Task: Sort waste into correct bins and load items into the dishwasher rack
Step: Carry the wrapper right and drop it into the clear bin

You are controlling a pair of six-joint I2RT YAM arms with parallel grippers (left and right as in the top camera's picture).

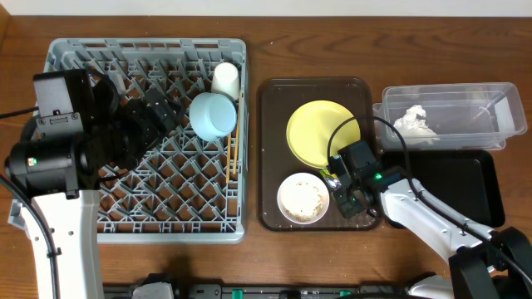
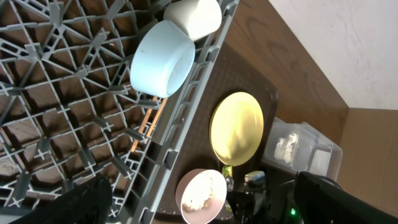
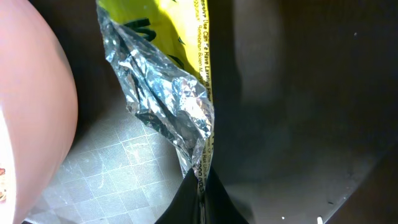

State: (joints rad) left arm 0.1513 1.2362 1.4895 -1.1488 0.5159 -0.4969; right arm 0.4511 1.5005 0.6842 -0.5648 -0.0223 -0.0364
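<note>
Pinching the small green-and-yellow foil snack wrapper (image 3: 168, 81) by its edge in my tightly closed right gripper (image 3: 200, 186) | wrapper over brown serving tray (image 1: 270, 124), beside white bowl (image 1: 303, 198) | left gripper (image 1: 154, 116) gaping, empty, above grey pegged rack (image 1: 145, 235)

The dishwasher rack (image 1: 166, 174) lies left, with cup (image 1: 225, 78), bowl (image 1: 212, 115) and chopsticks (image 1: 231, 158) at its right side. Beside it the serving tray (image 1: 268, 149) bears a plate (image 1: 316, 129) behind a scrap bowl (image 1: 302, 198). Farthest right, the tub (image 1: 499, 116) holding the napkin (image 1: 414, 123) sits behind the shallow tray (image 1: 449, 178).
</note>
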